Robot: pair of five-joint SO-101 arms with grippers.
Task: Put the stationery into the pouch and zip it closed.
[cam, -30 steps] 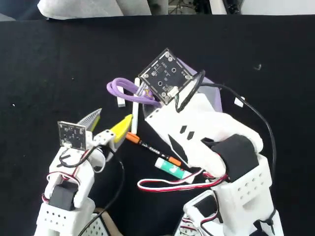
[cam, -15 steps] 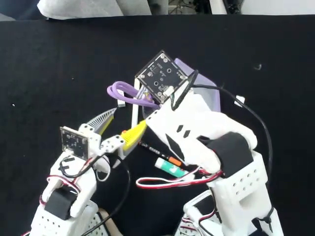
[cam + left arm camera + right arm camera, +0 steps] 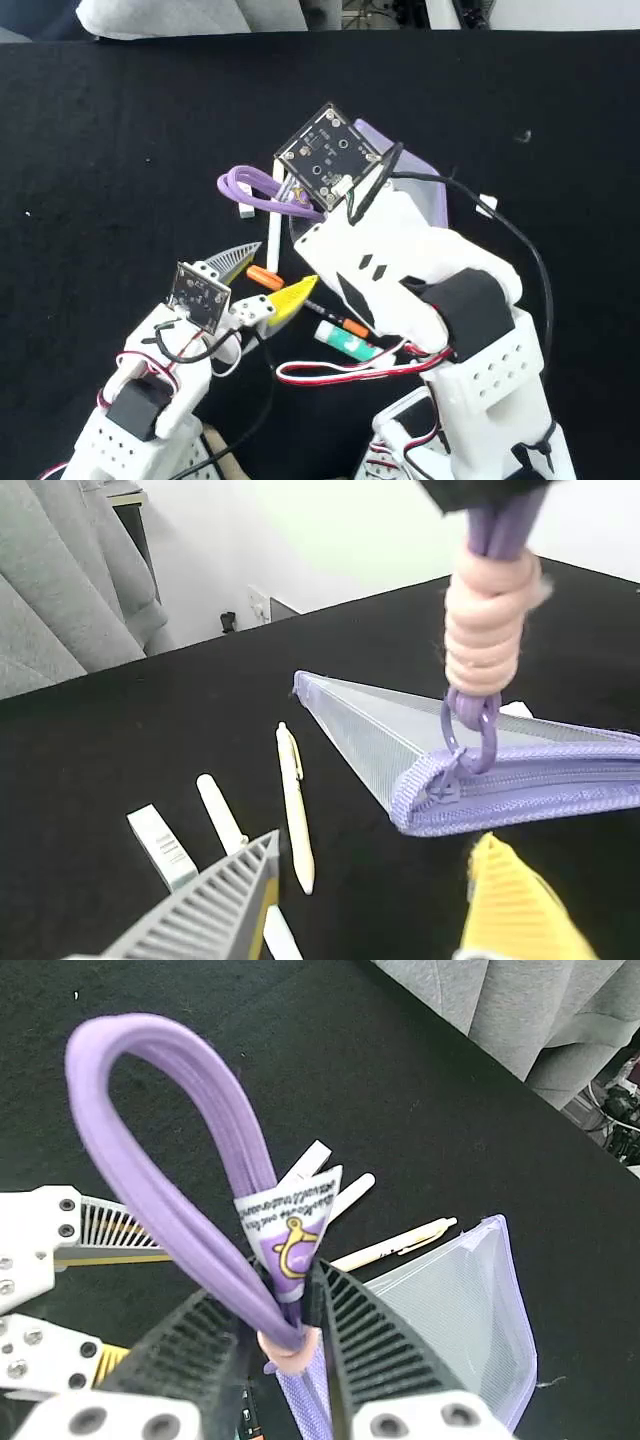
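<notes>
L gripper (image 3: 287, 264) now closer to pouch (image 3: 372, 732)

Your high camera looks steeply down over the black table (image 3: 100, 120). Your left wrist camera faces low across it, your right wrist camera down from close; both share the pouch (image 3: 380, 740) and white pen (image 3: 293, 800).

A black table (image 3: 100, 120) stands before grey draped cloth (image 3: 60, 590) and a white wall (image 3: 300, 530).
</notes>
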